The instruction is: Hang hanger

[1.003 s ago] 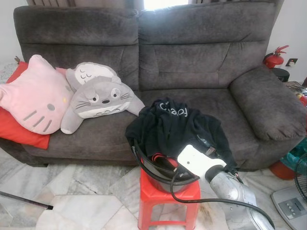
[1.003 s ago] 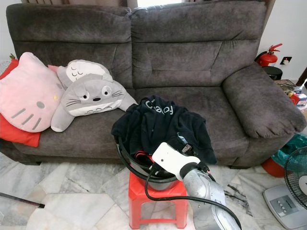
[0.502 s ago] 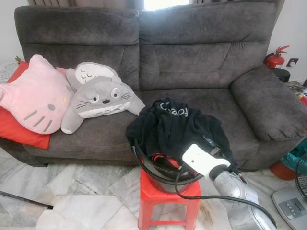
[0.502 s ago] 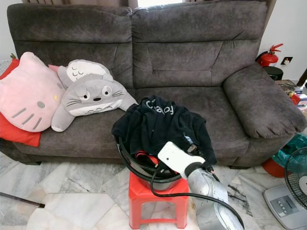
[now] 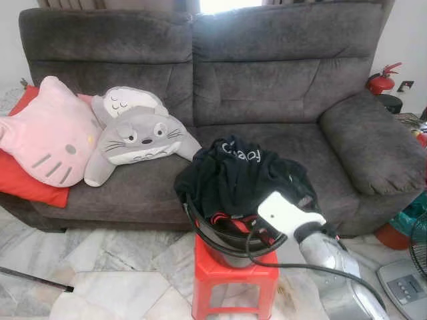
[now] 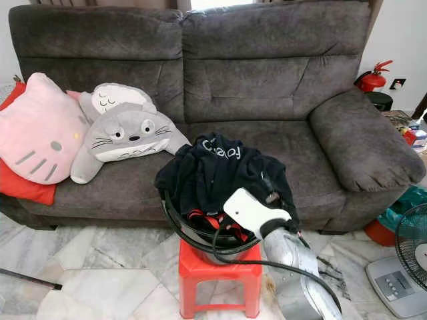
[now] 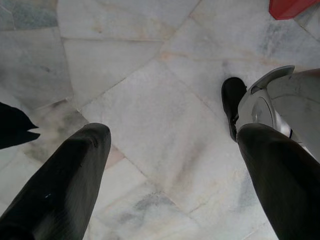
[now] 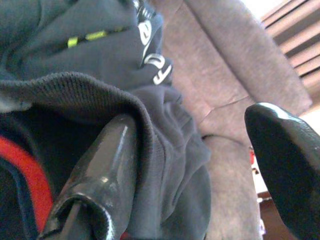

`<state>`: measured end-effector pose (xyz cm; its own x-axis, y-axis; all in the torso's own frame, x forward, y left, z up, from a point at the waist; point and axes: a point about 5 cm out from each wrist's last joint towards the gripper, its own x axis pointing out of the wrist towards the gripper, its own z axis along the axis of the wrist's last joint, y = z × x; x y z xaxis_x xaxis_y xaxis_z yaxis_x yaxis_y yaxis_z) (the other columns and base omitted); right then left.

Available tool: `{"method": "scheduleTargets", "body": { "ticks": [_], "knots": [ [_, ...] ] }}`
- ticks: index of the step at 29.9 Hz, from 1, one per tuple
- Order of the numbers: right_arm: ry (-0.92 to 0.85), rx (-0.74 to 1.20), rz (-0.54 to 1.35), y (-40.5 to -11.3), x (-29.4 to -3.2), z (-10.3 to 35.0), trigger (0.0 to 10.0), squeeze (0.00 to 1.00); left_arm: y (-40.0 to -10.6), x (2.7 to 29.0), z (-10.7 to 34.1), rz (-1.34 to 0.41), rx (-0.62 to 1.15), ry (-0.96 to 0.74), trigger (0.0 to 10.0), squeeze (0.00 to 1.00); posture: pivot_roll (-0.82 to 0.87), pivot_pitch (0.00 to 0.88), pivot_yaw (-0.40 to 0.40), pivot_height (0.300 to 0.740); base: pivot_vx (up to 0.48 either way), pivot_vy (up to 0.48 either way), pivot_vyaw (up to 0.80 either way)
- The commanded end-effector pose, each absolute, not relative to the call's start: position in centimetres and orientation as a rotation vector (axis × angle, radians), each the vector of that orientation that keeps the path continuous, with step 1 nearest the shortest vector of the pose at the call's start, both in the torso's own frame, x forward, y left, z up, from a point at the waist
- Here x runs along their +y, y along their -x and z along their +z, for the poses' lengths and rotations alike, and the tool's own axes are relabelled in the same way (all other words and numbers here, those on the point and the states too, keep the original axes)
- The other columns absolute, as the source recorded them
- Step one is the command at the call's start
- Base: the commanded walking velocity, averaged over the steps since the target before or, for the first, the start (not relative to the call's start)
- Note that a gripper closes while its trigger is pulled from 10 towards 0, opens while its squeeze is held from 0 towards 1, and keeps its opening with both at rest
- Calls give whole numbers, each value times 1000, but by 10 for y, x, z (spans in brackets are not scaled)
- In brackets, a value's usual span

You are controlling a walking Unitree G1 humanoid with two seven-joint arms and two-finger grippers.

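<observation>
Right tool [image 8: 190,165] at the laundry pile.
Fingers spread wide, one pressed into the dark garment [image 5: 243,175] heaped in the basket [image 5: 220,237] on the red stool [image 5: 233,277]; hanger can't be told.

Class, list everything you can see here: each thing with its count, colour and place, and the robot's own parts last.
sofa: 1, dark grey, across the back
cat cushion: 1, pink, sofa's left end
red cushion: 1, under the pink one
plush toy: 1, grey, beside the cushions
garment: 1, black, heaped over the bucket
bucket: 1, dark, on the stool
stool: 1, red, on the marble floor
fire extinguisher: 1, red, right of sofa
fan: 1, far right
right hand: open, at the garment
left hand: open, over the floor
</observation>
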<state>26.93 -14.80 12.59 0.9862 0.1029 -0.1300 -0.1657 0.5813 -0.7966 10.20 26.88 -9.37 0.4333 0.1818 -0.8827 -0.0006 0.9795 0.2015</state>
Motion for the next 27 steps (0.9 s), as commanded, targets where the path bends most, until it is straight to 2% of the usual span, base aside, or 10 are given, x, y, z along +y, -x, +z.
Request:
{"method": "scheduleTargets", "body": {
  "ticks": [1,8,20,24,27],
  "knots": [
    [914,29,147,-271,-146,133,10000,0,-99,269,-95,114,1133,-179,10000,0,-110,0,36,716,0,0,0],
    [924,29,170,-270,-143,128,10000,0,-99,269,-95,115,1133,-179,10000,0,-110,0,36,716,0,0,0],
    [951,201,207,-264,-153,101,10000,0,-99,268,-95,112,1136,-174,10000,0,-105,0,32,716,0,0,0],
    [954,196,201,-264,-154,101,10000,0,-99,268,-95,113,1136,-173,10000,0,-104,0,31,716,0,0,0],
    [954,140,128,-268,-157,111,10000,0,-99,268,-95,115,1134,-173,10000,0,-103,0,30,716,0,0,0]
  ]
}}
